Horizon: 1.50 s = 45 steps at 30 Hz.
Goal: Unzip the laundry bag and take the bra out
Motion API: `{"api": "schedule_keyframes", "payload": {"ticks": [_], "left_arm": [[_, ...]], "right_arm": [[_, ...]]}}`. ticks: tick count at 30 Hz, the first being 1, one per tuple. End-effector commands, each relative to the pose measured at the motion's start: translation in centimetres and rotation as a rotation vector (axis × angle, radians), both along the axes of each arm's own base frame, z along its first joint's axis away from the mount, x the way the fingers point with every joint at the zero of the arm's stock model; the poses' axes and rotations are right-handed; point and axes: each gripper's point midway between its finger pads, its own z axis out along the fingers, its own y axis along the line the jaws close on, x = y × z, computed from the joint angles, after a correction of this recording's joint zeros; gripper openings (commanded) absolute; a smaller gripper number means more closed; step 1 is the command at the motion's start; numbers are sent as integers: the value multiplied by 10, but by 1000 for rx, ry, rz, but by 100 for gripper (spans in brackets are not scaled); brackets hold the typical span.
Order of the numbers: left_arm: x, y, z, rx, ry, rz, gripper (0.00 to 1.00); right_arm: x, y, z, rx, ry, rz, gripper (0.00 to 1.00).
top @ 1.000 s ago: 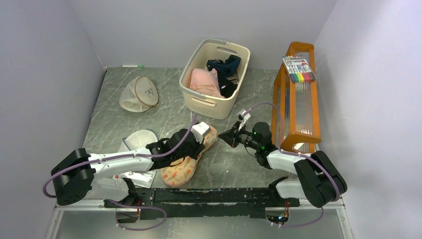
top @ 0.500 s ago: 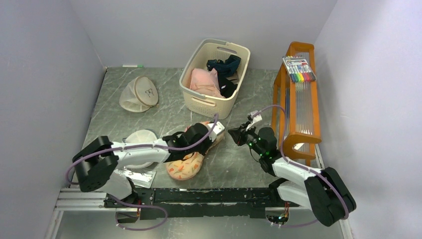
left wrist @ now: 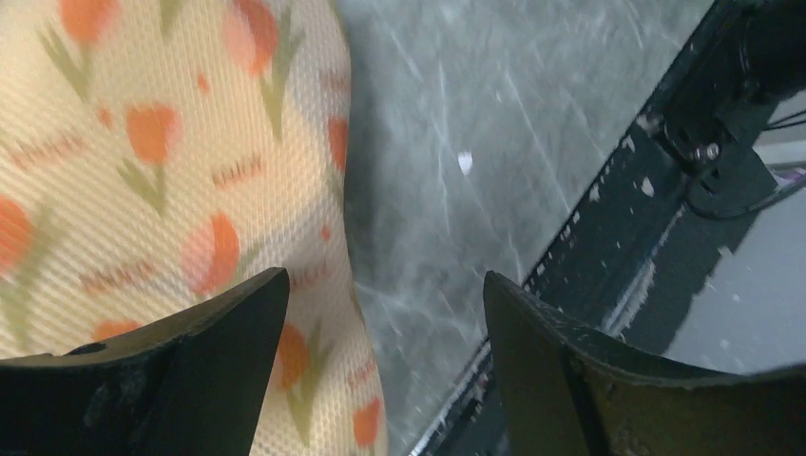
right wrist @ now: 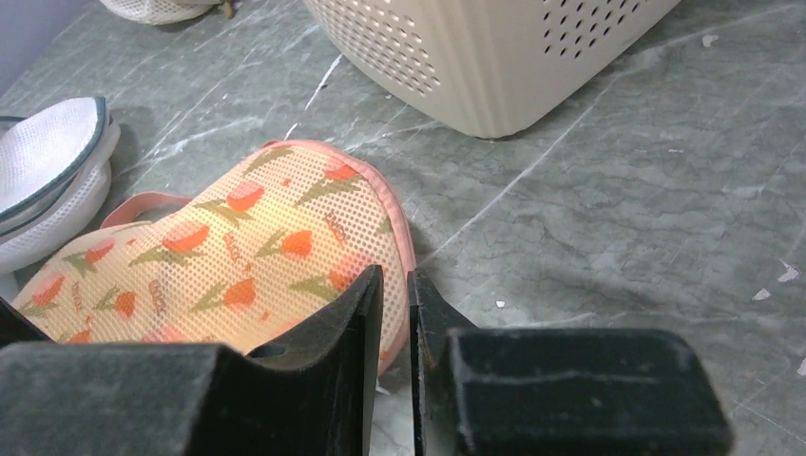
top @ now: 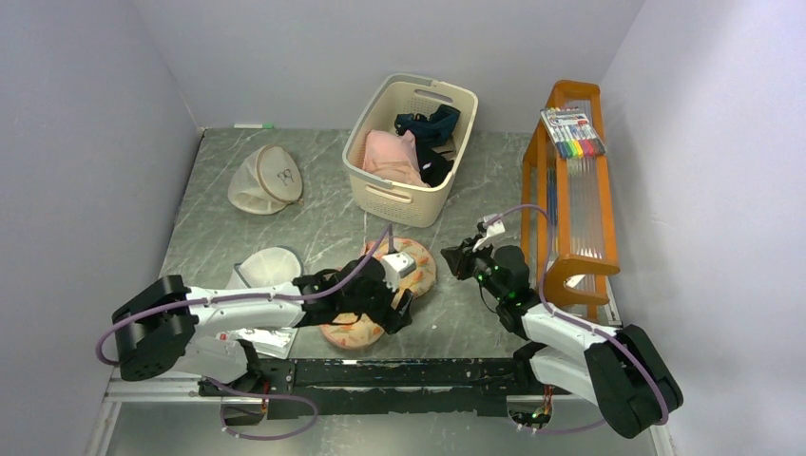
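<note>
The laundry bag, a peach mesh pouch with orange carrot-like prints, lies flat on the table in front of the basket. My left gripper hovers over the bag's near right edge, open, with nothing between its fingers. In the left wrist view the left gripper straddles the edge of the laundry bag, one finger over the fabric and the other over bare table. My right gripper sits just right of the bag, apart from it. In the right wrist view the right gripper is parted by a narrow slit and empty, with the laundry bag ahead of it. The bra is hidden.
A cream basket holding a pink garment and a dark navy one stands behind the bag. A white mesh bag lies to the left, a beige round bag farther back. An orange rack lines the right side.
My left gripper let go and opened, swinging toward the bag's near right edge. The bag shifted right and turned. My right gripper's jaws parted slightly and the arm drew back right.
</note>
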Motion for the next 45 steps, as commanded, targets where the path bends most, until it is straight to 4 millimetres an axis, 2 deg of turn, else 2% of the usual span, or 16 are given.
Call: {"api": "schedule_keyframes", "payload": {"ticks": [1, 5, 9, 11, 15, 16, 18, 23, 26, 28, 33, 38, 41, 45], "left_arm": [[-31, 7, -23, -62, 252, 103, 87], [-15, 30, -49, 61, 270, 245, 88], [13, 64, -61, 137, 272, 349, 90], [30, 80, -55, 150, 238, 394, 90], [61, 97, -18, 151, 98, 442, 92], [64, 94, -9, 124, 79, 434, 92], [61, 74, 8, 30, 69, 348, 93], [54, 37, 33, -54, -14, 210, 93], [39, 7, 33, -2, -131, 22, 90], [35, -7, 21, 76, -213, -32, 89], [55, -13, -2, 221, -369, -14, 82], [65, -10, -30, 324, -393, -15, 75], [72, -3, -38, 358, -399, 42, 61], [78, 4, -29, 336, -389, 122, 43]], "right_arm": [[3, 3, 12, 22, -28, 13, 17], [2, 7, 10, 22, -21, 32, 17], [2, 11, 8, 26, -14, 53, 20], [1, 14, 5, 24, -3, 74, 22], [-1, 19, 5, 26, 1, 104, 27], [-1, 20, 6, 28, -3, 111, 30], [-3, 22, 6, 33, -9, 124, 34], [-2, 24, 5, 38, -1, 130, 35], [-1, 22, 5, 38, -2, 114, 35], [-1, 19, 7, 38, -9, 103, 35], [0, 11, 8, 28, -18, 57, 35], [1, 9, 8, 23, -22, 44, 35], [2, 10, 8, 22, -21, 49, 35], [-3, 19, 12, 40, -41, 112, 35]]}}
